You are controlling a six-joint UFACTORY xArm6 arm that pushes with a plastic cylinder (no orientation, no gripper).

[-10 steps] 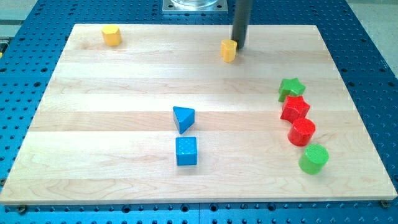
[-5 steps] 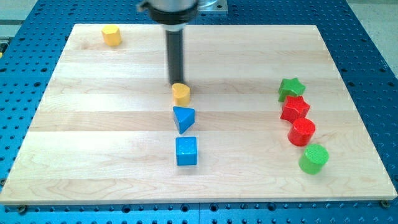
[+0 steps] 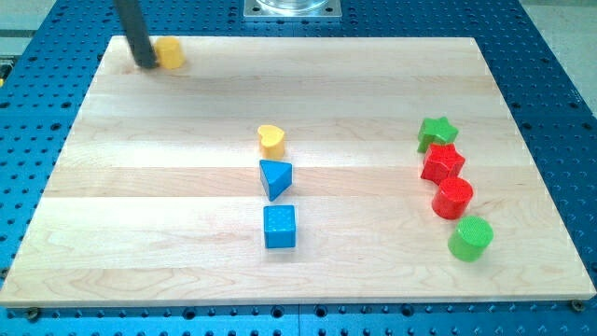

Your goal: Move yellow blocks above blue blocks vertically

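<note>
A yellow heart block (image 3: 270,140) sits mid-board, directly above a blue triangle block (image 3: 275,177) and close to it. A blue cube (image 3: 279,227) lies below the triangle. A second yellow block (image 3: 170,52), roughly cylindrical, sits near the board's top left corner. My tip (image 3: 145,64) is at that block's left side, touching or nearly touching it. The rod rises toward the view's top left.
At the view's right a column of blocks stands: a green star (image 3: 436,133), a red star (image 3: 441,164), a red cylinder (image 3: 453,198) and a green cylinder (image 3: 470,237). The wooden board (image 3: 140,215) lies on a blue perforated table. A metal base (image 3: 291,8) sits at top centre.
The yellow heart block was pushed from the top centre down-left to just above the blue triangle. My tip then left it and moved to the top left yellow block.
</note>
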